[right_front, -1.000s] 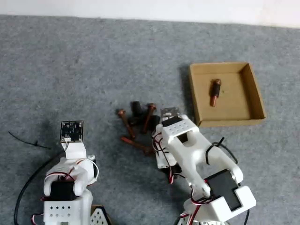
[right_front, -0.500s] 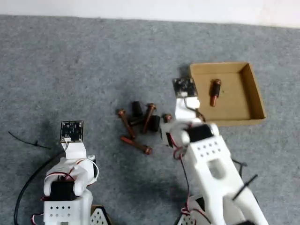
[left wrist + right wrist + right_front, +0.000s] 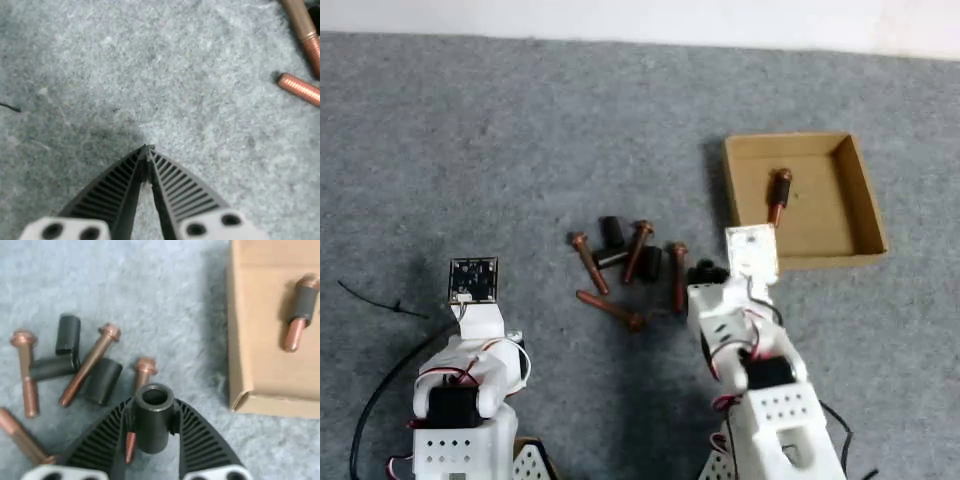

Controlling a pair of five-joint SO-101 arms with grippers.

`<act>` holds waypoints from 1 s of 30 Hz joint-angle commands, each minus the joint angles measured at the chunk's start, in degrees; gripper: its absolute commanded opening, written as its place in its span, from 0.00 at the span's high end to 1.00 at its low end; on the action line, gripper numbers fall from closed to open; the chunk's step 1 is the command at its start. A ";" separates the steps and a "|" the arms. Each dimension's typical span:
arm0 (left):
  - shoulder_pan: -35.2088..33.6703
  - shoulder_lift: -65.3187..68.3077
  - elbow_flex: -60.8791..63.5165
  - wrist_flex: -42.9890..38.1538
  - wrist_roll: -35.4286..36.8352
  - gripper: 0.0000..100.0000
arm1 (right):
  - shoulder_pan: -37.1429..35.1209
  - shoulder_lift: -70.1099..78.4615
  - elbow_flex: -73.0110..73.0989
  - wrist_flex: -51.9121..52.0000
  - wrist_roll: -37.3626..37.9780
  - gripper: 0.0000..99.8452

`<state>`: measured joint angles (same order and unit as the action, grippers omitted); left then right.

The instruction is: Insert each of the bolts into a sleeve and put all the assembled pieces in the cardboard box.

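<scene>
far left, a thin black strand (image 3: 380, 303) lies on the grey, fuzzy felt mat (image 3: 470, 130). just right of it stands the white left arm (image 3: 470, 385). its left gripper (image 3: 146, 149) hangs over bare mat, the ribbed black fingers (image 3: 117, 187) pressed together into a sharp wedge with nothing between them.

toward the middle lies a loose cluster. there are four copper-coloured bolts, each with a round flanged head and a threaded shank: a left bolt (image 3: 588, 262), a low bolt (image 3: 610, 308) lying slantwise, a middle bolt (image 3: 638, 250) and a right bolt (image 3: 678, 275). among them are three short, matt black cylindrical sleeves: an upper sleeve (image 3: 611, 230), a flat-lying sleeve (image 3: 610, 258) that touches the middle bolt, and a third sleeve (image 3: 648, 263) between the middle and right bolts.

just right of the cluster, the right gripper (image 3: 152, 407) is partly closed, its ribbed fingers clamped on the sides of a held sleeve (image 3: 151, 432). this smooth black tube has its open bore toward the wrist camera. the right bolt lies on the mat beneath it.

farthest right sits the shallow, square cardboard box (image 3: 805, 262). inside it lies one assembled piece (image 3: 778, 195), a bolt with a black sleeve around its upper shank.
</scene>
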<state>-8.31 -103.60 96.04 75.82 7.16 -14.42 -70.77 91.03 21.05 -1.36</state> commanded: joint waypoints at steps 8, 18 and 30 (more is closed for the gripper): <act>-0.22 -0.48 1.19 0.18 -0.09 0.99 | 1.63 -28.35 12.18 1.01 0.70 1.00; -0.22 -0.48 1.19 0.18 -0.09 0.99 | 2.07 -33.89 13.23 9.27 0.62 1.00; -0.22 -0.48 1.19 0.18 -0.09 0.99 | 2.07 -33.80 13.23 9.45 0.62 1.00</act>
<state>-8.31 -103.60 96.04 75.82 7.16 -13.01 -103.56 96.04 30.29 -1.27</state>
